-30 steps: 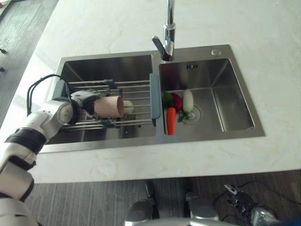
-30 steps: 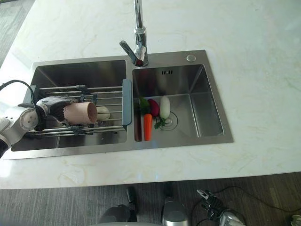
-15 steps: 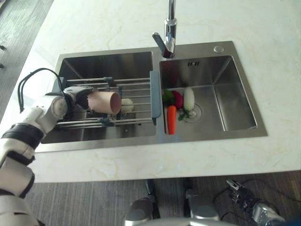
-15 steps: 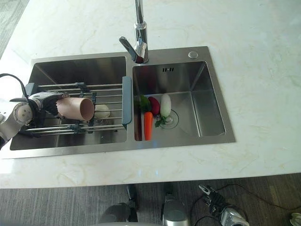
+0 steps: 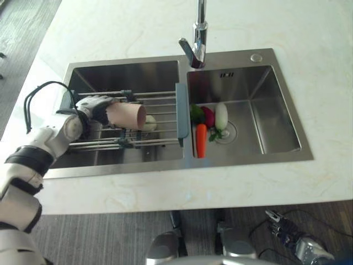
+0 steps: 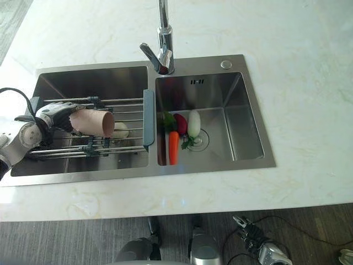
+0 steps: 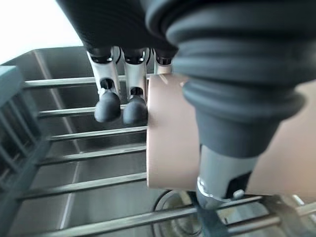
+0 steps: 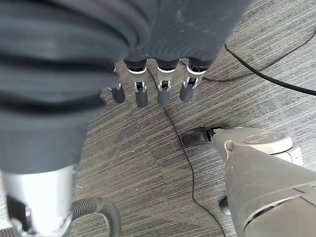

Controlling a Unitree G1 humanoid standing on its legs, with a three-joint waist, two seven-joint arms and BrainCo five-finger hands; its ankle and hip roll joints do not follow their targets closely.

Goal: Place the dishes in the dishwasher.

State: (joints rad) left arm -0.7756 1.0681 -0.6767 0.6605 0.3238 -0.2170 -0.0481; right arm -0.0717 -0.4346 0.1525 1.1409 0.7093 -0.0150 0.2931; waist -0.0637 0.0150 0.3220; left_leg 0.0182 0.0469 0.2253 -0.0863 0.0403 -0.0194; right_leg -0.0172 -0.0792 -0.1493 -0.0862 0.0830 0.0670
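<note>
Left hand [image 5: 99, 108] grasping pink cup [image 5: 126, 116], fingers and thumb curled round it.
Cup on its side, lifted just above wire rack [image 5: 160, 118] across left sink basin [image 5: 132, 77], mouth toward vegetables [image 5: 205, 124] in right basin; right hand [image 8: 153, 89] down by floor [image 8: 148, 163], fingers relaxed, holding nothing.

Carrot [image 5: 200, 141], white radish [image 5: 221, 116] in right sink basin [image 5: 276, 127], faucet [image 5: 197, 38], marble counter [image 5: 309, 38]
</note>
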